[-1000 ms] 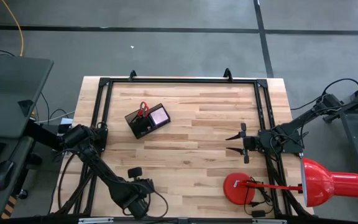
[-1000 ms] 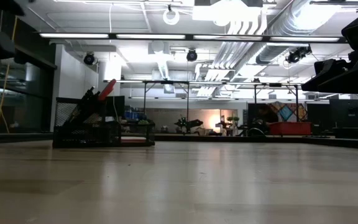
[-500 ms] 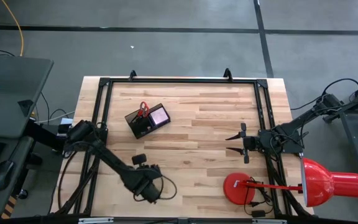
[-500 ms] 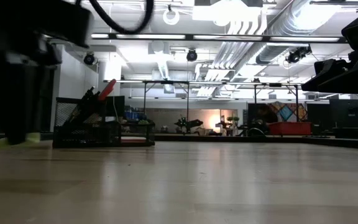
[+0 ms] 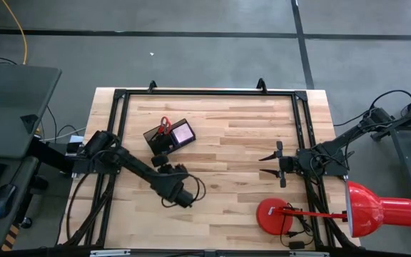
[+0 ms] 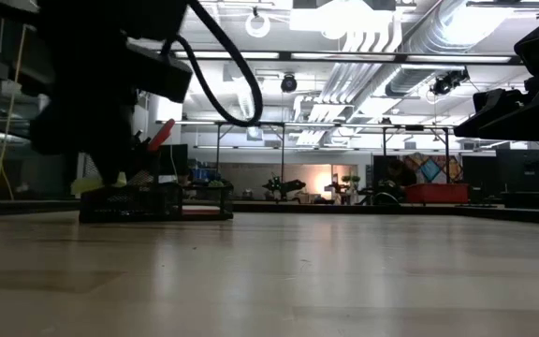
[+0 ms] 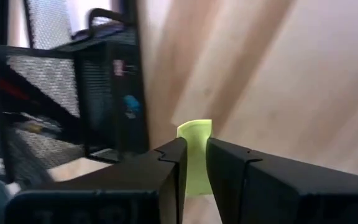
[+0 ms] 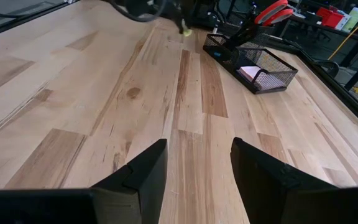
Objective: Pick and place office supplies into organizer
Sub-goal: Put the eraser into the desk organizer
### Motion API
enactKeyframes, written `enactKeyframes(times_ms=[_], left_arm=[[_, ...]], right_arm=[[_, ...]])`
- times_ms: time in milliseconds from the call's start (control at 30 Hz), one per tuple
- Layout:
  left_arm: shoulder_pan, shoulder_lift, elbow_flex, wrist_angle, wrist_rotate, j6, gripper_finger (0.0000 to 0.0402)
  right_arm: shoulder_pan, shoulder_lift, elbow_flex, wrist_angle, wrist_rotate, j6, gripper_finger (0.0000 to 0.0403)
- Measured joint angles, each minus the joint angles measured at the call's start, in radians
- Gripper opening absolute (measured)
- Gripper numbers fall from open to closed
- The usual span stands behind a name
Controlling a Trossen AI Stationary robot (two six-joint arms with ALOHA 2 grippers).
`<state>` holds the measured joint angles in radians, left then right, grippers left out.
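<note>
Organizer (image 5: 168, 138), sitting near the table's (image 5: 227, 164) far left corner, is already holding scissors (image 5: 164, 126) and a note pad (image 5: 184, 133). Over the last second the left claw (image 7: 193, 163) has been swinging up from the near edge toward it, clenching a yellow eraser (image 7: 196, 154). Right claw (image 8: 194, 163) is waiting released by the right edge; red lamp (image 5: 348, 210) is standing clear.

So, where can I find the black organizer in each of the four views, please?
High view: organizer in the table's far left part.
Low view: organizer at the left, partly behind a dark arm.
Left wrist view: organizer close, filling the left.
Right wrist view: organizer far across the table, upper right.
Shared landmark: the red scissors standing in it.
</note>
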<state>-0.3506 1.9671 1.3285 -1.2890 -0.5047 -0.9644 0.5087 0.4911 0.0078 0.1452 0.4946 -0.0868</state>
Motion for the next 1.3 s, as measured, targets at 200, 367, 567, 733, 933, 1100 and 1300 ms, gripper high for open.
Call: enactKeyframes(times_ms=[200, 367, 567, 733, 933, 1100, 1300], left_arm=[[0.060, -0.034, 0.000, 0.008, -0.030, 0.072, 0.0018], [0.071, -0.130, 0.000, 0.018, -0.059, 0.081, 0.0004], [0.070, -0.254, 0.000, -0.002, -0.073, 0.094, 0.0003], [0.059, -0.304, 0.000, 0.024, 0.000, 0.225, 0.0002], [0.064, -0.301, 0.000, 0.032, 0.073, 0.546, 0.0003], [0.063, -0.301, 0.000, 0.136, 0.098, 0.803, 0.0002], [0.063, -0.301, 0.000, 0.200, 0.085, 0.987, 0.0005]], right_arm=[[0.000, 0.000, 0.000, 0.000, 0.000, 0.000, 0.0169], [0.000, 0.000, 0.000, -0.008, 0.000, 0.000, 0.0169], [0.000, 0.000, 0.000, -0.015, 0.000, 0.000, 0.0169], [0.000, 0.000, 0.000, -0.015, 0.000, 0.000, 0.0169], [0.000, 0.000, 0.000, -0.015, -0.002, 0.000, 0.0169], [0.000, 0.000, 0.000, -0.015, -0.003, 0.000, 0.0169], [0.000, 0.000, 0.000, -0.016, -0.005, 0.000, 0.0169]])
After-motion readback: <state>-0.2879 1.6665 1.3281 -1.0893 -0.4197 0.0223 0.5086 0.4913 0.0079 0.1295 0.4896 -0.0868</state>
